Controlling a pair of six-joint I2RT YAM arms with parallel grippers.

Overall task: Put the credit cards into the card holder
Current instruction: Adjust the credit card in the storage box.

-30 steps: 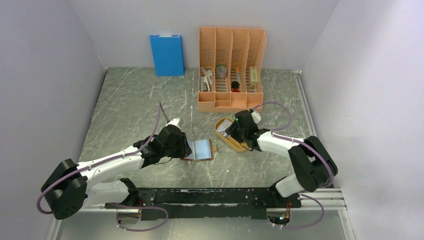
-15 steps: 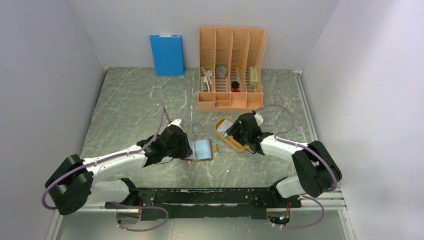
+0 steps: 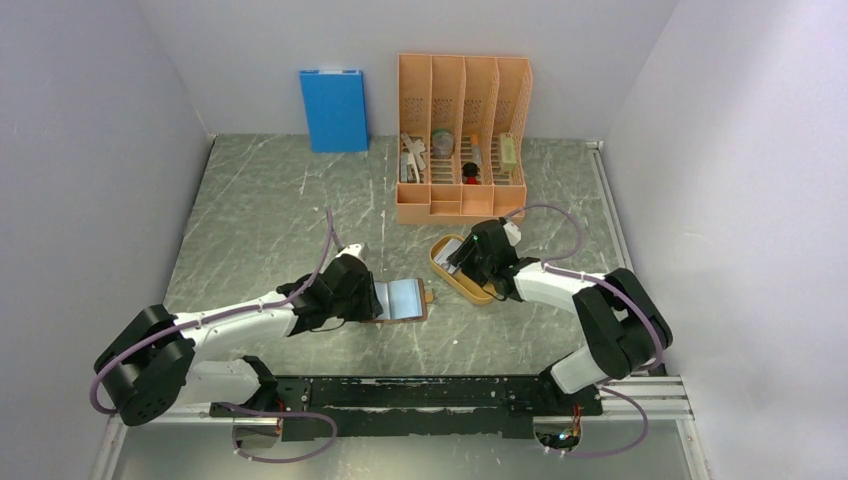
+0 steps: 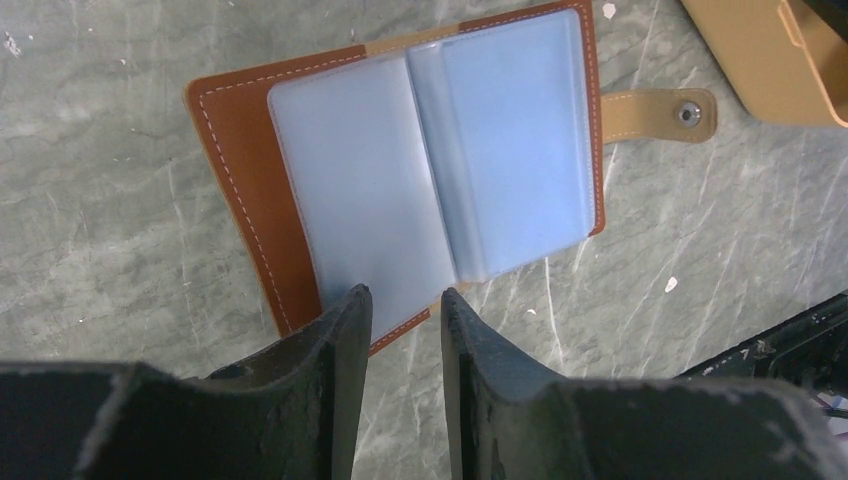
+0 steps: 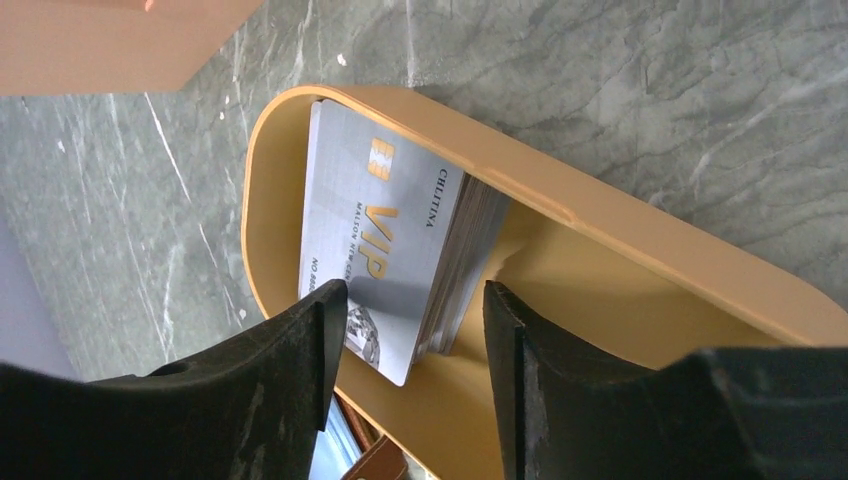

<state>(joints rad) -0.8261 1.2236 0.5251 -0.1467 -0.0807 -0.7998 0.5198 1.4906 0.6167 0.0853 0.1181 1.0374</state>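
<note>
Card pickup seems underway: the right fingers (image 5: 330,310) stand apart astride the credit cards (image 5: 385,240) in the orange tray (image 5: 620,250), mid-desk, holding nothing; next they should close on one. At the open card holder (image 4: 240,130), the left fingers (image 4: 355,320) are narrowly parted, grip unclear.

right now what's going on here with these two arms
The card holder lies open on the table. The left hand sits at one edge of it, jaws slightly apart. The right hand is open over the stack of credit cards in the orange tray, gripping none yet. The visible sleeves look empty.
</note>
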